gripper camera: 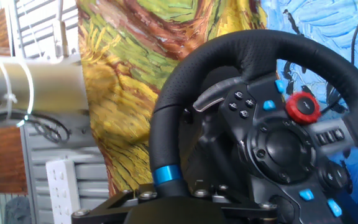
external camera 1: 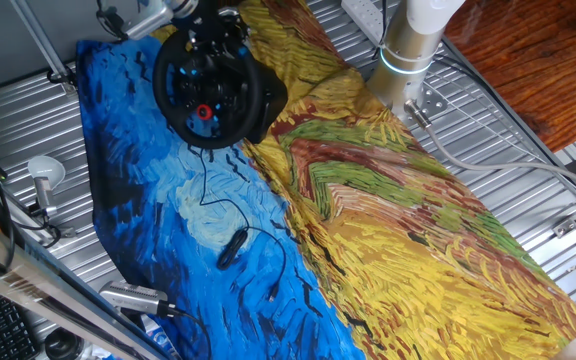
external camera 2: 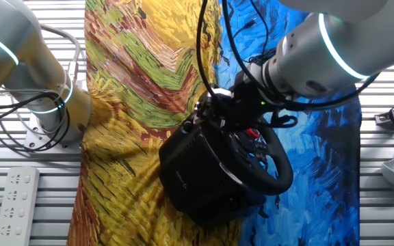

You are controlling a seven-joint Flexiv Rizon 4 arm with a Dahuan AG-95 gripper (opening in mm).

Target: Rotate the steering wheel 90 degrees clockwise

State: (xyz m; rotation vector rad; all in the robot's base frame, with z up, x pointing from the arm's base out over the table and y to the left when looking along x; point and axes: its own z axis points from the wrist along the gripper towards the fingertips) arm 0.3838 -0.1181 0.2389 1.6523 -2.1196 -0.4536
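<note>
Your ribbed metal table (external camera 1: 528, 130) carries a blue-and-yellow painted cloth (external camera 1: 388, 230). On the cloth you have the steering wheel (external camera 1: 206, 90) at upper left and a small black oval device (external camera 1: 232, 247) lower centre.

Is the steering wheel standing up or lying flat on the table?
Standing up, tilted. The steering wheel rises on its black base above the painted cloth.

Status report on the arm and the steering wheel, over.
End effector at the steering wheel rim, top side; open or shut unclear. Wheel sits on the painted cloth. Thin black cable trails in front, clear of the rim.
</note>
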